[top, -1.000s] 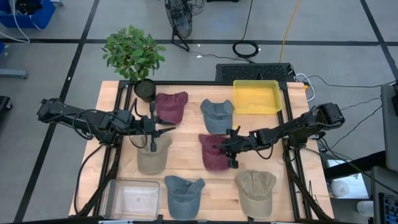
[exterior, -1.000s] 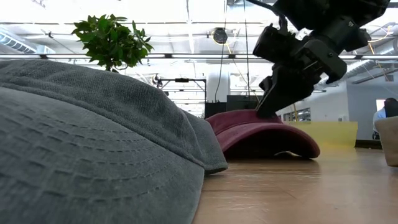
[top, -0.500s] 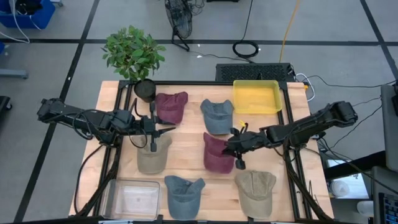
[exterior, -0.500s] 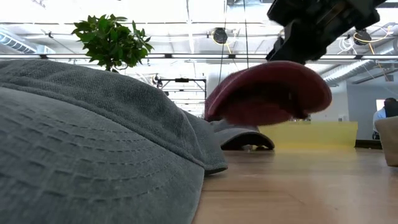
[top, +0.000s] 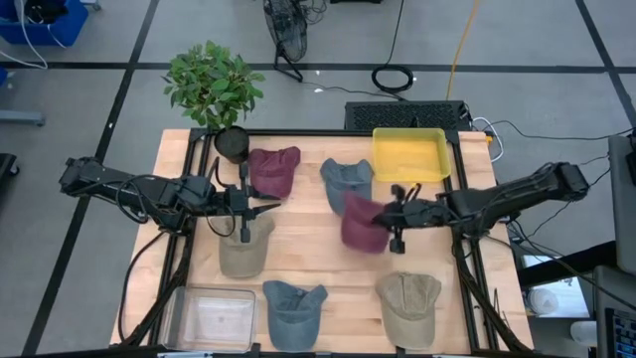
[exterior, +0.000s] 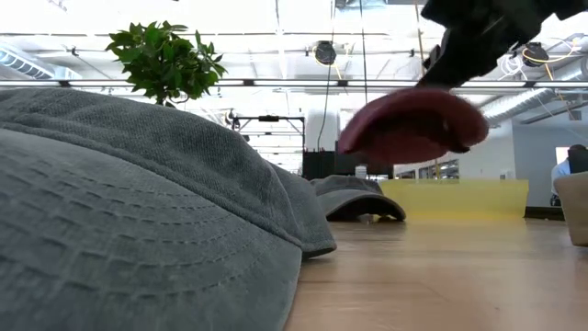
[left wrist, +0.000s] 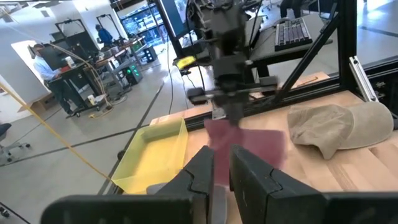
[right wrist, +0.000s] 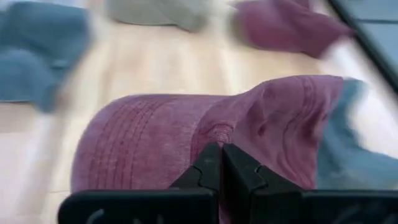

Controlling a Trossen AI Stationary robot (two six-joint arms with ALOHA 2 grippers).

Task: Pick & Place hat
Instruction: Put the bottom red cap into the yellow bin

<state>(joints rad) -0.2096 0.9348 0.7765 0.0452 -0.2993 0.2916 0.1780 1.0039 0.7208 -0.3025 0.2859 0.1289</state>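
Note:
A maroon hat (top: 361, 223) hangs in the air over the table's middle, with my right gripper (top: 384, 220) shut on it. It also shows in the low view as the maroon hat (exterior: 413, 127) and fills the right wrist view (right wrist: 186, 127). My left gripper (top: 270, 207) waits slightly open over the table's left half, above the gap between a second maroon hat (top: 273, 169) and a tan hat (top: 245, 251); its fingers (left wrist: 202, 168) hold nothing. My right gripper pinches a fold of the hat's cloth (right wrist: 214, 138) between its two fingers, on the side of the hat toward the table's right edge. The fingers slant down from the right. The hat is lifted clear and hangs from the fingertips, reaching toward the table's left.
A yellow bin (top: 409, 171) stands at the far right and a clear bin (top: 189, 316) at the near left. Other hats lie flat on the table: blue-grey (top: 346, 184), blue (top: 294, 308) and tan (top: 409, 303). A potted plant (top: 214, 85) stands at the far left corner.
My right gripper has risen and drawn back toward the table's right and far edges, taking the maroon hat with it. The hat lay flat on the table a second ago; now it is lifted clear and hangs closer to the yellow bin.

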